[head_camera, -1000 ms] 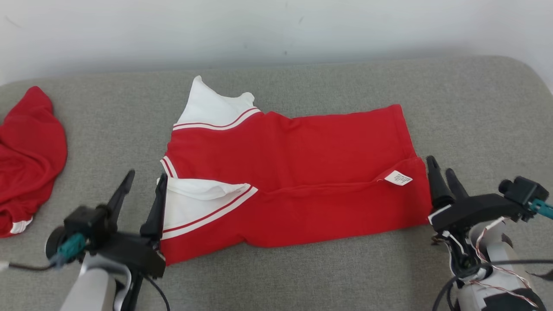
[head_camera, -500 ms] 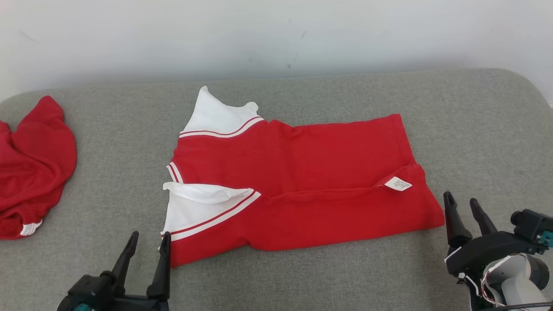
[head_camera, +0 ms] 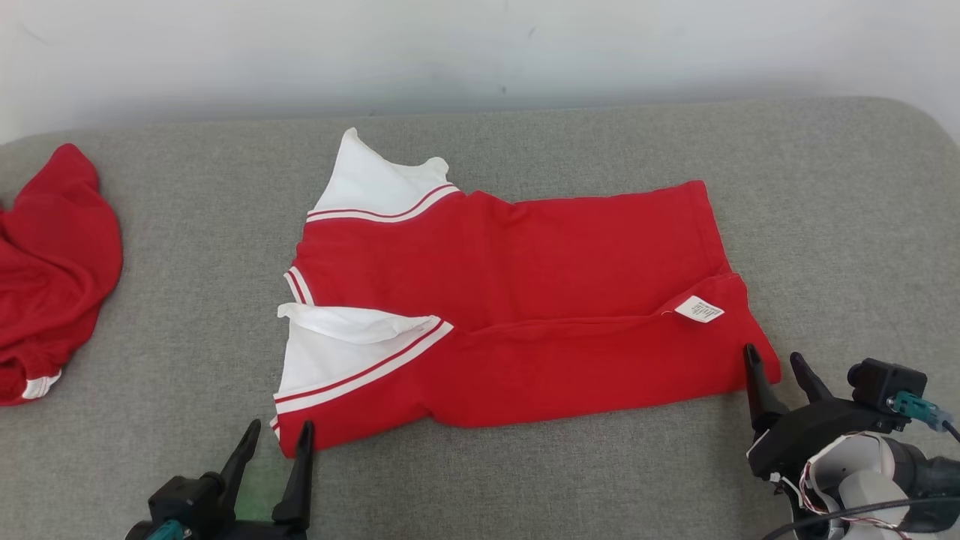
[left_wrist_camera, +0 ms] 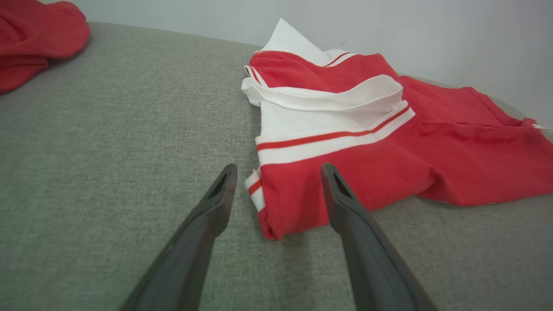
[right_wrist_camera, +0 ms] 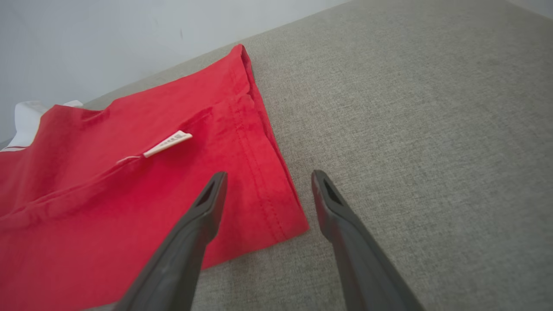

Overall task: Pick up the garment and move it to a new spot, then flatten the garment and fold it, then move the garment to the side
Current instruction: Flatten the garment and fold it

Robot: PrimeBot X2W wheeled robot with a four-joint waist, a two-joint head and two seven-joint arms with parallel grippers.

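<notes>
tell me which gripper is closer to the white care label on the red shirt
Right. The right gripper is open at the hem corner of the red shirt, close beside the care label; the left gripper is open at the front sleeve-end corner.

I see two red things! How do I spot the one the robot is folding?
Look at the big grey cushion. The shirt lies spread out in its middle. Unlike the crumpled red heap at the left edge, it has big white patches and a small white tag.
</notes>
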